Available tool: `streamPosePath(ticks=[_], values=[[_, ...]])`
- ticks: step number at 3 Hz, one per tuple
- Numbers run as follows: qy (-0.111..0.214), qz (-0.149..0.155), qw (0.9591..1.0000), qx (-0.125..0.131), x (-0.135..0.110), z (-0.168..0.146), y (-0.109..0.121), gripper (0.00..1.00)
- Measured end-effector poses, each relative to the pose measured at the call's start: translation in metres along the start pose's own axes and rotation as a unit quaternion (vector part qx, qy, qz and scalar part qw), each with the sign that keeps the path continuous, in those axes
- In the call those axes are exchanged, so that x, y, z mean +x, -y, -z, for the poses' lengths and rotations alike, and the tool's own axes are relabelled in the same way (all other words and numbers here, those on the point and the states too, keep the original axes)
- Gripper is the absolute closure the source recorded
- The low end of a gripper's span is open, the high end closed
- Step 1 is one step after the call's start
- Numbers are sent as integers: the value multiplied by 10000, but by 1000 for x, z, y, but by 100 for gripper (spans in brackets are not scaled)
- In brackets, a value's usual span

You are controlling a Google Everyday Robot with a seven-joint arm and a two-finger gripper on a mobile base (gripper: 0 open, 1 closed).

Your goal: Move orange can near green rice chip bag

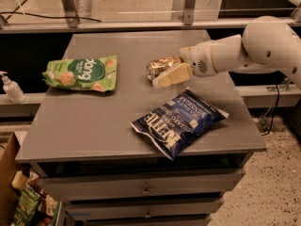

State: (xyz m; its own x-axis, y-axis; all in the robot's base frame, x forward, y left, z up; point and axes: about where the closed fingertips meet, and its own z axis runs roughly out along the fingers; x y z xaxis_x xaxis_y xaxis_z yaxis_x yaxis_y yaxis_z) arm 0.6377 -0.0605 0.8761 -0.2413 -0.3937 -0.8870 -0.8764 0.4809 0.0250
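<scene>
The orange can (161,65) lies on its side on the grey table (94,126), right of centre and towards the back. My gripper (166,74) reaches in from the right on the white arm and sits right against the can's near side. The green rice chip bag (82,73) lies flat at the table's left, well apart from the can, with bare tabletop between them.
A dark blue Kettle chip bag (178,121) lies near the table's front edge, just below the gripper. A soap dispenser (11,87) stands on a ledge to the left. Drawers are under the table, and a box of snacks (28,206) sits on the floor at lower left.
</scene>
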Motion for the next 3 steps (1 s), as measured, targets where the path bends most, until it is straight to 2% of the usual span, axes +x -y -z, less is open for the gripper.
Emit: streamPosePath(ticks=[2, 3], values=[[-116, 67, 9996, -248, -8, -15, -23, 0], [-29, -9, 9990, -453, -17, -22, -36, 0]])
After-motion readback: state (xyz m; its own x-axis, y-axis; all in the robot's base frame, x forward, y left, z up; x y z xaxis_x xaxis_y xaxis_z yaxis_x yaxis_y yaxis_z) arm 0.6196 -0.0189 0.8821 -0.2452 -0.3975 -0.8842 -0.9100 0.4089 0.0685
